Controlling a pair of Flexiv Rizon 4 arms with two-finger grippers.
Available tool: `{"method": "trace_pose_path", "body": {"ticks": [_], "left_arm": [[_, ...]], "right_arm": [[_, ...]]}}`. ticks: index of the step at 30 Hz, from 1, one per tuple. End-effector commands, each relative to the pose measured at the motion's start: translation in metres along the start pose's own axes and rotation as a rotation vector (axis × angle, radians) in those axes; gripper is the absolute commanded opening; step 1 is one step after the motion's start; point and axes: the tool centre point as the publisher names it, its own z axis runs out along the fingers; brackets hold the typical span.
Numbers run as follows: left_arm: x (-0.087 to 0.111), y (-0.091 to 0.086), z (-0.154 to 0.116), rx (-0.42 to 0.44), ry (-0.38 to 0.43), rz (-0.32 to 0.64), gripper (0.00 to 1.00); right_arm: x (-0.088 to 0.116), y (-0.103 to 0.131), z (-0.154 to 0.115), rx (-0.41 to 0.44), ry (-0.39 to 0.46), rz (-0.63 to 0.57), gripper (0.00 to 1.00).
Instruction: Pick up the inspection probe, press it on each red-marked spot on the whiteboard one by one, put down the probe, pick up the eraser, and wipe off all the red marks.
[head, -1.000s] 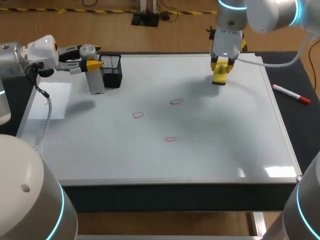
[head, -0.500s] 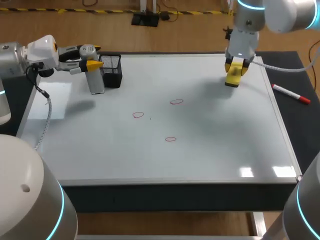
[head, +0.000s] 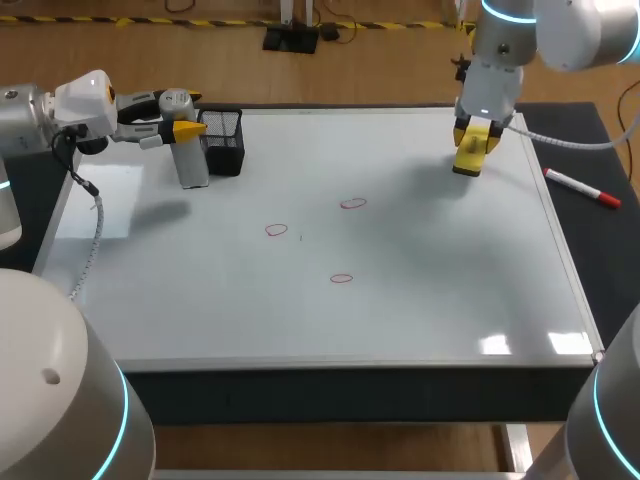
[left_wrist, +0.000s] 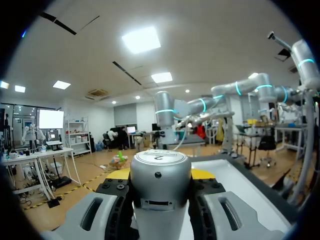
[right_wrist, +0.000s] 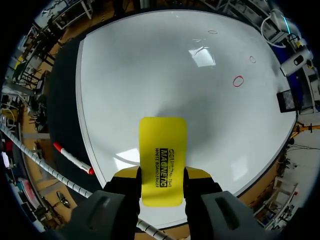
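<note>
Upper right, the right pincer (head: 476, 133) pinches a flat yellow eraser (head: 468, 160), seemingly poised to wipe the red ovals (head: 352, 204); upper left, the left pincer (head: 180, 128) clamps a grey cylindrical probe (head: 192, 165) aside.

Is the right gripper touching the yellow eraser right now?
Touching. In the right wrist view, the right gripper has both yellow fingertips pressed against opposite sides of the eraser.
</note>
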Motion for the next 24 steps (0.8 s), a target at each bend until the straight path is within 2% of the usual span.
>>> {"method": "trace_pose_path", "body": {"ticks": [1, 9, 11, 16, 19, 24], "left_arm": [[0.000, -0.001, 0.000, 0.000, 0.000, 0.001, 0.00], [0.000, -0.001, 0.000, 0.000, 0.000, 0.001, 0.00], [0.004, 0.002, 0.007, 0.020, 0.016, -0.006, 0.00], [0.021, -0.002, 0.026, 0.026, 0.059, 0.004, 0.00], [0.032, -0.003, 0.035, 0.062, 0.098, 0.006, 0.00], [0.053, -0.003, 0.054, 0.059, 0.148, 0.002, 0.00]], "right_arm": [[0.001, 0.000, -0.001, 0.003, 0.002, -0.002, 0.00], [0.001, 0.000, -0.001, 0.003, 0.002, -0.002, 0.00], [0.001, 0.000, -0.001, 0.003, 0.002, -0.002, 0.00], [0.001, 0.000, -0.001, 0.003, 0.002, -0.002, 0.00], [0.001, 0.000, -0.001, 0.003, 0.002, -0.002, 0.00], [0.001, 0.000, -0.001, 0.003, 0.002, -0.002, 0.00]]}}
